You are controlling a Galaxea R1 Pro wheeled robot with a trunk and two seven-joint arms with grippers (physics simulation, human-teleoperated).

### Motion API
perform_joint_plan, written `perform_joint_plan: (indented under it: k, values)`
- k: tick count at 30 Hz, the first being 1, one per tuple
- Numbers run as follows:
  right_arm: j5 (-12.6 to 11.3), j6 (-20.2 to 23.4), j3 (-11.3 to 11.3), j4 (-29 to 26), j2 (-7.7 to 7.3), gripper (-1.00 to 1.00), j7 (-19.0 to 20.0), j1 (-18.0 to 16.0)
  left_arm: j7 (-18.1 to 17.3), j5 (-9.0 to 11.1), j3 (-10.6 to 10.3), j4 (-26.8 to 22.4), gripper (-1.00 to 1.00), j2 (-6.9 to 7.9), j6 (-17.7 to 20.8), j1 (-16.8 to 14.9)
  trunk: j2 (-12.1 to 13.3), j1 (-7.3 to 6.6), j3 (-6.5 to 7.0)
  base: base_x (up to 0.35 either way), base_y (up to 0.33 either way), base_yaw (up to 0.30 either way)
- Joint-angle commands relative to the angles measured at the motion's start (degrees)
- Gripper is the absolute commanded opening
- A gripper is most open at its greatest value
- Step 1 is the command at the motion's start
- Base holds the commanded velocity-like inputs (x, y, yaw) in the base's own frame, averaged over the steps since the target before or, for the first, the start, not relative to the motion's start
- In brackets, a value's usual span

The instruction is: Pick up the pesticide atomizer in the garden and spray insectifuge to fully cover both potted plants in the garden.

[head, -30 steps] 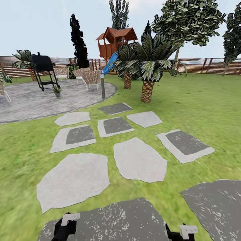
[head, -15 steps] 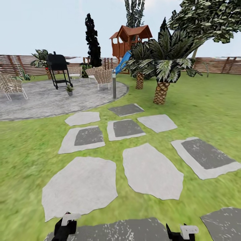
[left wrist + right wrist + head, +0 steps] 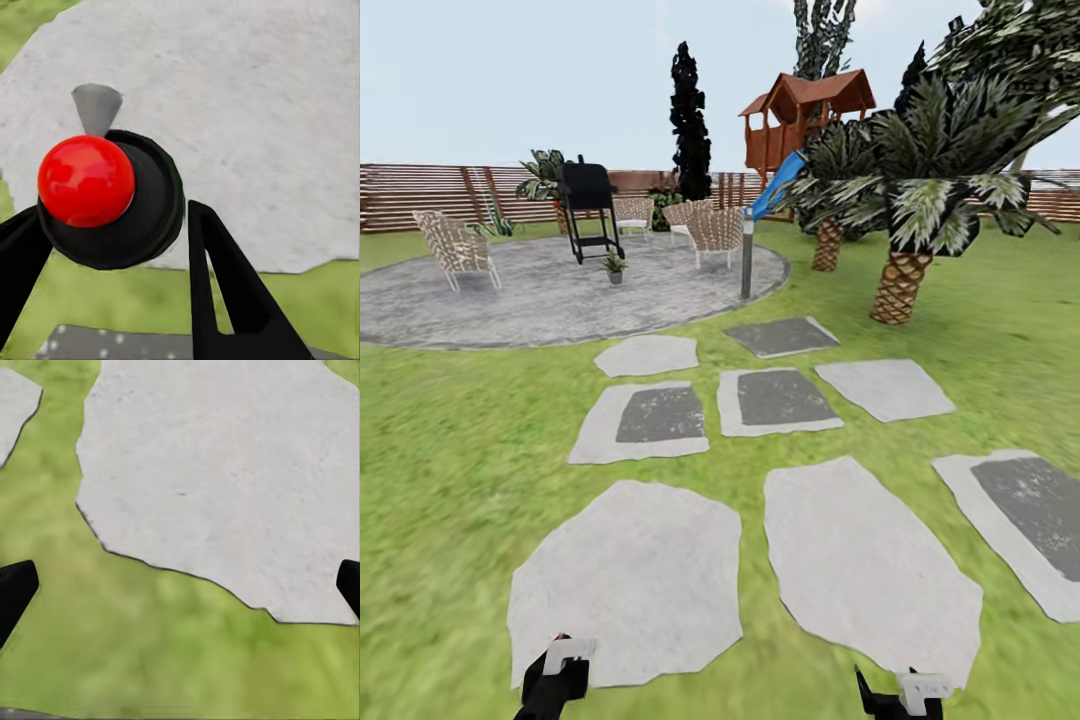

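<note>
A small potted plant (image 3: 614, 267) with green leaves in a grey pot stands far off on the round grey patio (image 3: 510, 300), beside the black grill (image 3: 588, 208). The atomizer is in my left gripper. My left gripper (image 3: 556, 676) and right gripper (image 3: 906, 694) hang low at the near edge of the head view, over pale stepping stones (image 3: 630, 580) in the lawn. In the left wrist view the left gripper (image 3: 109, 217) has its black fingers (image 3: 225, 300) spread, with a black round part carrying a red ball (image 3: 86, 180) showing between them. In the right wrist view the right gripper (image 3: 185, 577) is wide open above stone and grass.
A grey bollard lamp (image 3: 746, 262) stands at the patio's edge. Woven chairs (image 3: 455, 248) ring the patio. Scaly palms (image 3: 900, 285) rise at the right, a wooden play tower (image 3: 800, 125) with a blue slide behind them. A brown slatted fence (image 3: 420, 195) closes the back.
The whole picture has slid to the right and the stones have come nearer: the camera has turned left and advanced. Both grippers keep their place in the view.
</note>
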Motion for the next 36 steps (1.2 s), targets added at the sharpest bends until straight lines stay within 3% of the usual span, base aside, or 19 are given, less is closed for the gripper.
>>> perform_joint_plan:
  k: [1, 11, 36]
  values:
    - [-0.6, -0.17, 0.3, 0.02, -0.02, 1.0, 0.32, -0.02, 0.44, 0.05, -0.49, -0.03, -1.0, 0.02, -0.09, -0.03, -0.02, 0.02, -0.05, 0.341, 0.0, 0.27]
    - [-0.6, -0.17, 0.27, 0.02, -0.02, 1.0, 0.32, -0.02, 0.44, 0.05, -0.49, -0.03, -1.0, -0.01, -0.09, -0.03, -0.02, 0.02, -0.06, 0.341, 0.0, 0.242]
    - [-0.6, -0.17, 0.33, 1.08, 0.05, 1.0, 0.4, -0.02, 0.44, 0.01, -0.49, -0.03, -1.0, -0.03, -0.09, -0.03, -0.02, 0.02, -0.06, 0.341, 0.0, 0.004]
